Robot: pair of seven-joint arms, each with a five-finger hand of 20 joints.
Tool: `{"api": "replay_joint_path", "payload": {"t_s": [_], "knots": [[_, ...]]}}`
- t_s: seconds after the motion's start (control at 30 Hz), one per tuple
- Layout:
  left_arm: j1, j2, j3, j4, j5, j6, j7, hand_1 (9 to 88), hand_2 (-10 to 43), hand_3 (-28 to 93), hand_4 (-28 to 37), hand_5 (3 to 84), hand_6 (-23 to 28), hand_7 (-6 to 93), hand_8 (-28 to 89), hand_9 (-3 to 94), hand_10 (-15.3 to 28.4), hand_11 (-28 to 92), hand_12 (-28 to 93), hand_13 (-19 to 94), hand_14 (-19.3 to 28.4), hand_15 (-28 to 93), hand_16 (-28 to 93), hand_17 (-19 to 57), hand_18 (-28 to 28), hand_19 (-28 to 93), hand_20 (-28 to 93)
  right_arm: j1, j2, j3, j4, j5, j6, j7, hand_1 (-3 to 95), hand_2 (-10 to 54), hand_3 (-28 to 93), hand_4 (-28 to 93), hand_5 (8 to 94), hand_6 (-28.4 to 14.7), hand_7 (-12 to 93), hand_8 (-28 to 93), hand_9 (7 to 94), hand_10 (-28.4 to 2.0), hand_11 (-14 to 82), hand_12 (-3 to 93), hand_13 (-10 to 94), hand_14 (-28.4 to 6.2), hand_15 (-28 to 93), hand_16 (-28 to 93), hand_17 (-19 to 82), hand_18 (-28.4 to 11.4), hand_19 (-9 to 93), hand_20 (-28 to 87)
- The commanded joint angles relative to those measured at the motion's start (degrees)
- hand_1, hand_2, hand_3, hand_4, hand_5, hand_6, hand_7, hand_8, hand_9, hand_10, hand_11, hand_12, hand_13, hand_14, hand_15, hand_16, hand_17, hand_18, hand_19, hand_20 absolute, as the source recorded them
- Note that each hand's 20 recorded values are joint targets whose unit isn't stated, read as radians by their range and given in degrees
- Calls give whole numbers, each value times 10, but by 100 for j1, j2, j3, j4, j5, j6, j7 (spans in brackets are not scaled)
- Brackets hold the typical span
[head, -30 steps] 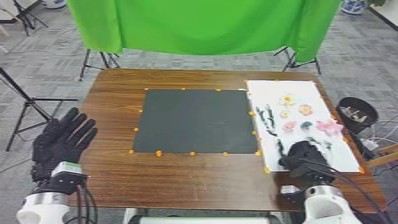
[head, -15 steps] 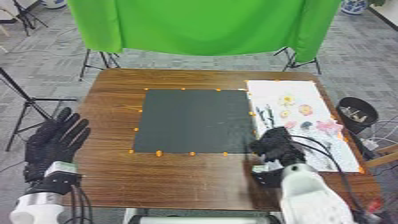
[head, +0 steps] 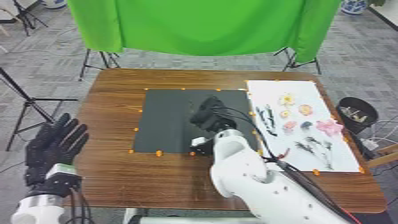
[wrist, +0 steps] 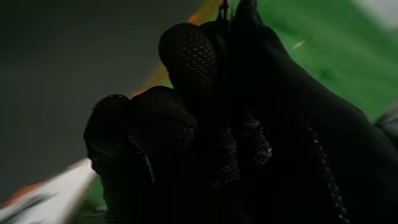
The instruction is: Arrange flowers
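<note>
along the left edge of the table (head: 111, 185), the left hand (head: 51, 152) is open, fingers straight, gripping nothing. above the dark mat (head: 169, 120), the right hand (head: 211, 117) pinches something thin (wrist: 227, 11). farther right, flowers (head: 330, 127) and dark sprigs (head: 315, 149) lie on the white sheet (head: 266, 90).

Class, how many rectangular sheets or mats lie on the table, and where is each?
2: the dark mat in the middle, with the right hand over it, and the white sheet on the right, bearing flowers.
</note>
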Motion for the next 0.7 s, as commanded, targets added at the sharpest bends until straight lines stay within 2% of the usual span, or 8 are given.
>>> {"api": "replay_joint_path", "payload": {"t_s": [0.03,0.13,0.17,0.3,0.47,0.6,0.67,0.7], "knots": [[-154,107,75,25,80,136,-283,294,187,690,-283,429,106,96,-78,340,163,250,92,254,171,407,-85,-65,151,376,78,400,-815,-336,253,-436,-775,540,433,-95,932,272,666,-11,770,135,932,-108,180,528,749,-109,640,541,329,-258,932,213],[-236,160,128,54,77,159,-373,294,187,689,-283,429,106,96,-79,339,163,250,92,253,171,407,-85,-65,151,376,78,332,-1020,-424,400,-331,-964,868,433,-95,932,273,664,-13,769,143,929,-107,190,521,748,-113,650,528,329,-265,932,215],[-257,167,133,55,99,171,-455,294,187,690,-283,429,106,96,-79,339,163,249,92,253,171,407,-85,-65,151,376,78,257,-1099,-405,421,-251,-1022,1017,433,-95,932,273,664,-13,769,143,928,-107,192,522,748,-114,650,528,330,-267,932,214],[-372,192,211,97,112,150,-542,294,187,690,-283,429,106,96,-78,339,164,249,92,253,171,407,-84,-65,151,375,79,79,-1324,-389,495,64,-1090,1433,431,-95,932,271,661,-14,771,148,925,-106,196,520,748,-119,652,523,331,-274,932,214],[-492,173,283,154,145,89,-627,291,195,706,-282,430,106,96,-79,339,163,251,93,253,171,408,-84,-65,151,375,80,67,-1522,-447,739,-27,-897,1837,421,-95,932,269,654,-14,775,151,918,-110,202,511,748,-120,652,504,333,-278,932,204],[-623,160,392,201,130,89,-689,292,196,703,-283,430,106,97,-79,338,163,250,93,253,171,408,-84,-65,152,376,80,56,-1769,-361,1033,-155,-470,2144,416,-95,932,266,647,-16,779,152,914,-109,208,504,750,-121,653,494,336,-282,932,202],[-651,159,420,201,166,97,-738,291,196,703,-283,430,106,98,-79,338,163,249,92,253,171,408,-84,-65,152,376,80,39,-1841,-334,1129,-228,-365,2196,413,-95,932,266,646,-17,781,148,912,-108,211,500,749,-121,654,489,337,-282,932,202],[-662,170,431,204,159,87,-712,291,196,703,-283,430,106,97,-79,338,164,249,92,253,171,409,-84,-65,152,376,80,52,-1878,-323,1174,-263,-335,2209,412,-95,932,265,644,-17,783,146,912,-108,213,497,749,-121,656,488,339,-283,932,202]]}}
